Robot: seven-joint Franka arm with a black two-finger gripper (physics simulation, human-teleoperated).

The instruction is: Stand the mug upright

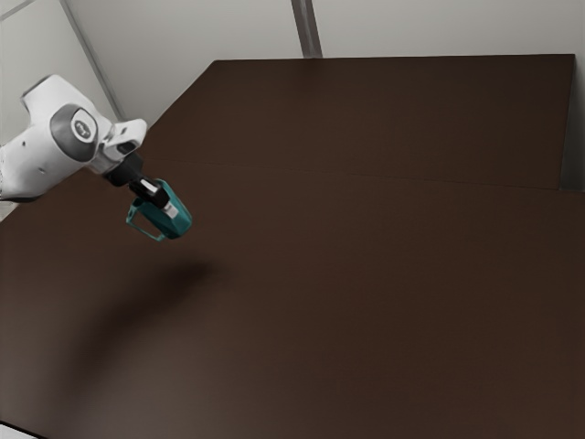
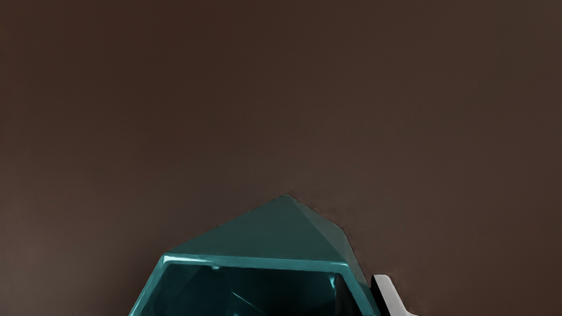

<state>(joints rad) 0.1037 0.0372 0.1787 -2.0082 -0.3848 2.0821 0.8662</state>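
Dark brown surface (image 1: 366, 320) spreads across the foreground of my exterior view, with the soft, blurred shadow (image 1: 146, 306) lying on it toward that view's left. Beyond the shadow's broad near end and just past its far tip, I have the teal mug (image 1: 180, 219) up in the air, clear of the surface. It's tilted rather than upright: its base points down and toward the exterior view's right, its handle (image 1: 129, 219) is toward the exterior view's left, and its mouth faces back toward my hand. From the wrist view I can see over the rim (image 2: 259, 262) into the dark inside. One pale-faced finger (image 2: 390, 294) sits against the outside of the wall, and a black shape stands just inside the mouth across from it, so I read my jaws as closed to a narrow gap, pinching the mug by its side wall. The white arm (image 1: 41, 155) comes in from the exterior view's left, angled down to the mug. Farther off, the surface runs back to a straight far edge, and behind that I see a pale wall (image 1: 439, 27) with a grey-brown strip (image 1: 308, 32) running up it.
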